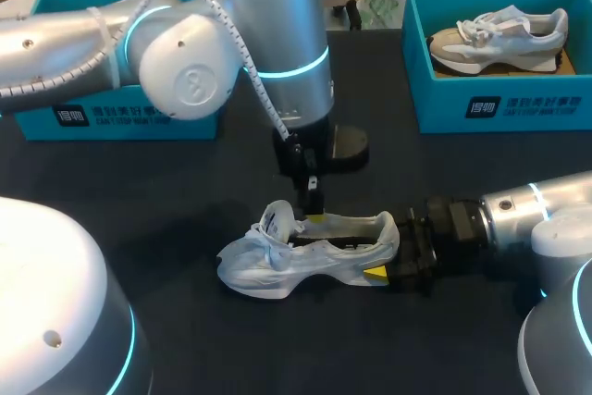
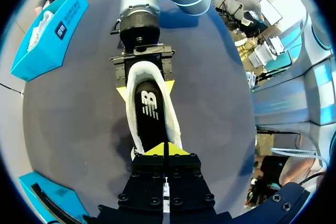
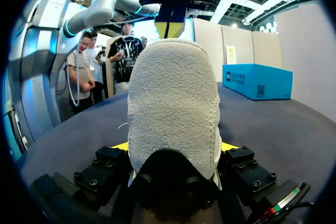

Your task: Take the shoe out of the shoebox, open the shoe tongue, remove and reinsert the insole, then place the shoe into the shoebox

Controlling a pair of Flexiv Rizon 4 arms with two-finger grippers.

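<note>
The shoe (image 1: 305, 252) stands on its sole with its heel between the fingers of the right gripper (image 3: 173, 148) and its toe pointing away from that gripper. It is a pale grey-white trainer with a mesh and suede-like upper, loose white laces bunched over the forefoot and a thick, wavy white sole. The heel facing the right wrist is a rounded, fuzzy, nubby panel, dark at its base. Its mouth gapes open, and inside lies the insole (image 2: 149, 103), smooth and black with a white mark. The right gripper is clamped on the shoe: one yellow tip presses each side of the heel, low by the sole. The left gripper (image 2: 164, 148) comes straight down over the front end of the mouth, ahead of the insole's mark, its two yellow tips pressed together into one wedge; whether anything thin is pinched between them I cannot tell. Under both grippers spreads the table (image 1: 139, 191), a dark, matte, cloth-like surface. Well beyond the left gripper, at the far edge, stand two teal cardboard boxes with flat walls: the left box (image 1: 55, 122), partly hidden by the left arm, and the right box (image 1: 499, 99), which holds a second shoe (image 1: 499, 39), beige and grey, standing on its sole.
</note>
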